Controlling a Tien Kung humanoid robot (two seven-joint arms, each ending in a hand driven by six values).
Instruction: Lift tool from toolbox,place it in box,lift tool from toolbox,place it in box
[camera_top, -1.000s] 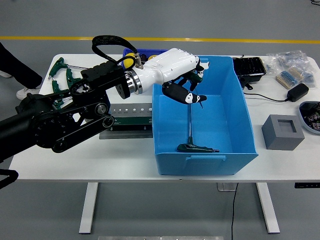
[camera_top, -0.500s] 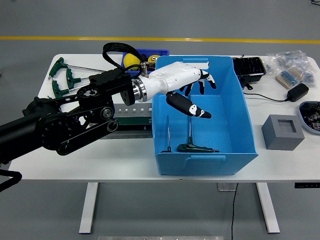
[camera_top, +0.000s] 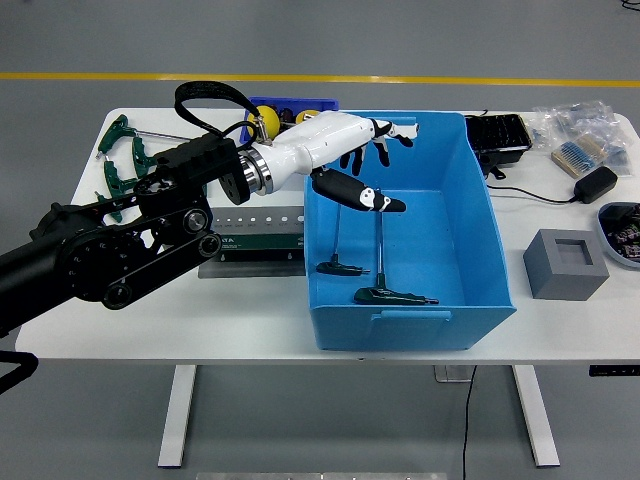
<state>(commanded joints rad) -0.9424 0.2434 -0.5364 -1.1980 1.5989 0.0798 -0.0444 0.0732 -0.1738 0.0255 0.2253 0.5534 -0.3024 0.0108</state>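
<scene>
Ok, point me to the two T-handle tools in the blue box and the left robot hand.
Smaller T-handle tool (camera_top: 343, 267), head view, on its dark handle.
Larger T-handle tool (camera_top: 392, 295), head view, on its dark handle.
Left robot hand (camera_top: 335, 150), head view, on its white back.

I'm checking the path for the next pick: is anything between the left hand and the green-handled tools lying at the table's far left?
Nothing visible blocks the way. The left hand is open over the blue box, and the green-handled tools lie in the open on the table. Only the robot's own forearm crosses that side. Two T-handle tools already lie in the box.
</scene>
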